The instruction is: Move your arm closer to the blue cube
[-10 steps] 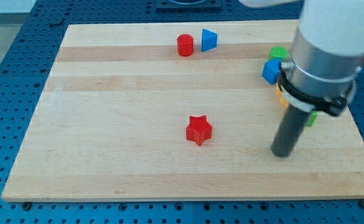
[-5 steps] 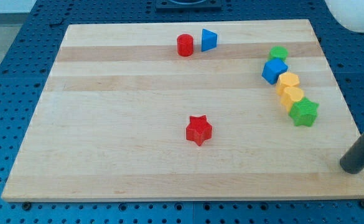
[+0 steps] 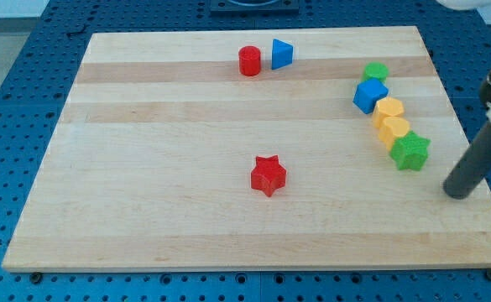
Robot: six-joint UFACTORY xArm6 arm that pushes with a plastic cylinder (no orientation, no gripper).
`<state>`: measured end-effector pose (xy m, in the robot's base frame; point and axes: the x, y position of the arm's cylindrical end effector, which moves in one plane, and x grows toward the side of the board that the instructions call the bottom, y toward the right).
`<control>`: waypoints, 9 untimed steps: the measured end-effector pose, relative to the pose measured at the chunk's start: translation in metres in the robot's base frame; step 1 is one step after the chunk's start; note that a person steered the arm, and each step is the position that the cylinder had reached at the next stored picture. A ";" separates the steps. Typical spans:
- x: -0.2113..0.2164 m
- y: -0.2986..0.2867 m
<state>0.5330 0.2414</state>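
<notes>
Rod end first: my tip (image 3: 457,192) rests on the worktop (image 3: 161,210) near its right edge, toward the view's bottom right, with the dark rod rising up and to the right out of the frame. The arm carries no end effector that opens or closes, only this rod, and it holds nothing and touches no block.

Nearest to my tip is the green star (image 3: 410,151), up and to the left of it, near but apart. That star closes a slanting row of blocks that climbs toward the view's top. Above the star sit two yellow blocks (image 3: 391,120), pressed against each other, their exact shape hard to make out. Next up the row comes the blue cube (image 3: 369,95), touching the upper yellow block; it lies well apart from my tip, up and to the left. A second green block (image 3: 376,72) sits just above the cube.

Red star (image 3: 268,175) lies alone near the middle of the worktop. Near the top edge stand a red cylinder (image 3: 249,61) and, just to its right, a blue triangular block (image 3: 282,54).
</notes>
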 end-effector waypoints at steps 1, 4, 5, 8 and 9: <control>0.002 -0.044; -0.083 -0.165; -0.094 -0.167; -0.137 -0.161; -0.131 -0.152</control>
<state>0.4018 0.0894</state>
